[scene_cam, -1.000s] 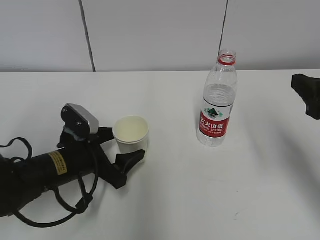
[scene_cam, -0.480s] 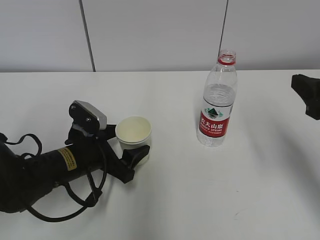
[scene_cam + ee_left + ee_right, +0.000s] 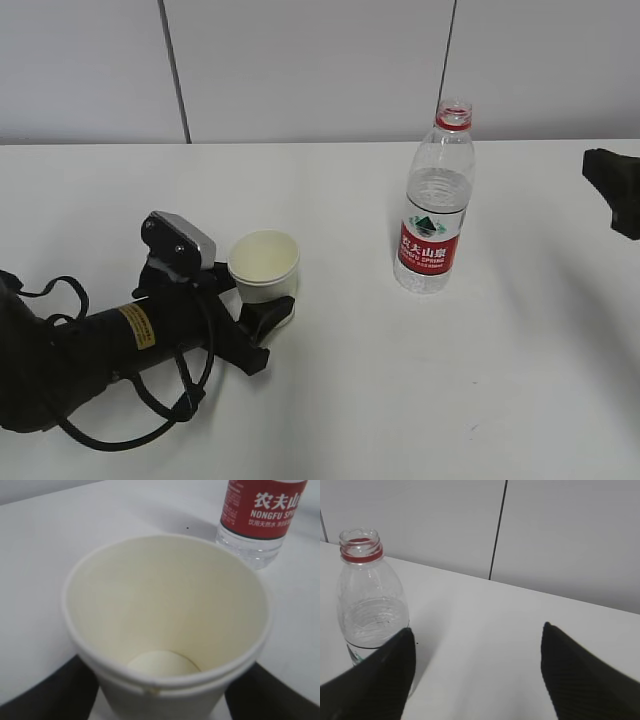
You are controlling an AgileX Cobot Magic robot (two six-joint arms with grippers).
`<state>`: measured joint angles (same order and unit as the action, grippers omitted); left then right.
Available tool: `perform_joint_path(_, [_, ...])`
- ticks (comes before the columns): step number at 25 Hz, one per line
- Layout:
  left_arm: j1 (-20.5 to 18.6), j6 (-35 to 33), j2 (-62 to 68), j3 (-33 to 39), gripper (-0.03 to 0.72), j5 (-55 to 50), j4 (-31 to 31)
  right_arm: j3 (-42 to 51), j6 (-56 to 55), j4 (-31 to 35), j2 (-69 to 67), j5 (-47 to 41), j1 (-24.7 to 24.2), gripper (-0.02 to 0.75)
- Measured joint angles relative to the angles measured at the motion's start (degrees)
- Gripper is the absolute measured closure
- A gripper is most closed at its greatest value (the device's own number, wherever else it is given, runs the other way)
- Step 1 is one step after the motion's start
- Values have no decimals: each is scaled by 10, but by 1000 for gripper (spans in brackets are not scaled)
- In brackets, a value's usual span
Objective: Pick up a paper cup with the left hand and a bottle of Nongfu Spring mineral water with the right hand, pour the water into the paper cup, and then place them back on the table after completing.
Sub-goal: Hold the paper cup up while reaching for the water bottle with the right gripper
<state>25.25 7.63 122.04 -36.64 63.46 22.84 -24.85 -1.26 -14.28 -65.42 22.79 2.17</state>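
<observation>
An empty white paper cup stands on the white table. My left gripper, on the arm with the yellow sticker, has its jaws pressed against both sides of the cup; in the left wrist view the gripper shows no gap to the cup wall. The uncapped Nongfu Spring bottle, red label, stands to the right, with clear water in it. My right gripper is open and empty at the right edge, well clear of the bottle. In the right wrist view the gripper faces across the table toward the wall.
A grey panelled wall runs behind the table's far edge. The left arm's black cables lie on the table at the front left. The bottle's base also shows in the left wrist view, just beyond the cup.
My left arm has stayed at the cup, and its jaws have come in against the cup's sides. The cup shifted slightly. The bottle and the right gripper have not moved.
</observation>
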Motion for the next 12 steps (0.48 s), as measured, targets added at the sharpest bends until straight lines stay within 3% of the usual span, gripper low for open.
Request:
perform_joint_path(7, [0, 0, 1, 0, 235, 8, 8, 0, -20, -14, -44, 35, 0, 160])
perform_joint_path(12, [0, 0, 0, 0, 237, 8, 40, 0, -56, -91, -87, 110, 0, 160])
